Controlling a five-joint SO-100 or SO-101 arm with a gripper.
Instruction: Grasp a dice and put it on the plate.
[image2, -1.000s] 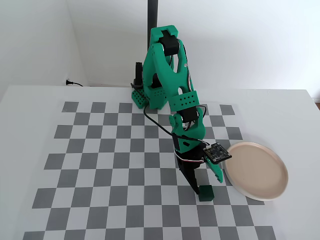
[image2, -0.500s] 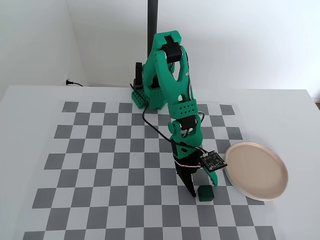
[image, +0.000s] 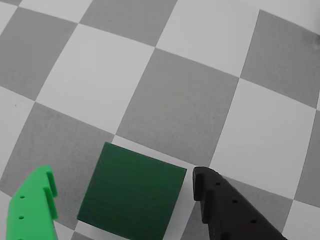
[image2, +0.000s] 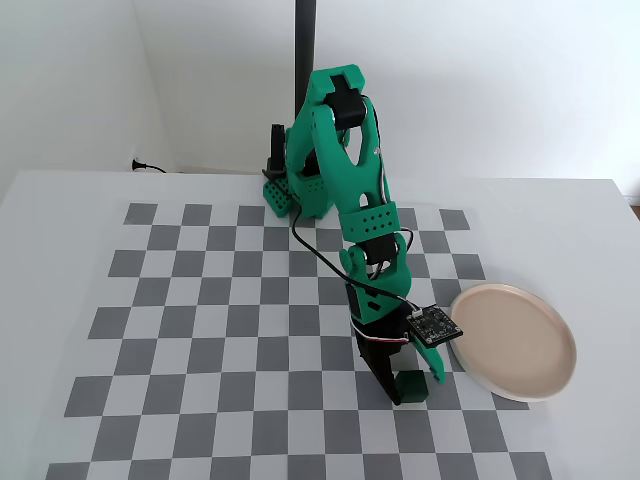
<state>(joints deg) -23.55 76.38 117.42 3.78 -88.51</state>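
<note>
The dice (image: 132, 192) is a plain dark green cube lying on the checkered mat. In the wrist view it sits between my bright green finger (image: 32, 205) on the left and my black finger (image: 225, 210) on the right, with a gap on each side. My gripper (image: 122, 175) is open around it. In the fixed view the gripper (image2: 412, 385) is down at the mat and straddles the dice (image2: 414, 390), which its fingers partly hide. The beige plate (image2: 515, 340) lies empty just right of the gripper.
The grey and white checkered mat (image2: 230, 330) covers most of the white table. The arm's base (image2: 285, 190) and a black pole (image2: 304, 30) stand at the back. A small circuit board (image2: 432, 327) hangs off the wrist near the plate's rim.
The arm has leaned forward and lowered, bringing the open fingers down on both sides of the dice. The dice and the plate have not moved.
</note>
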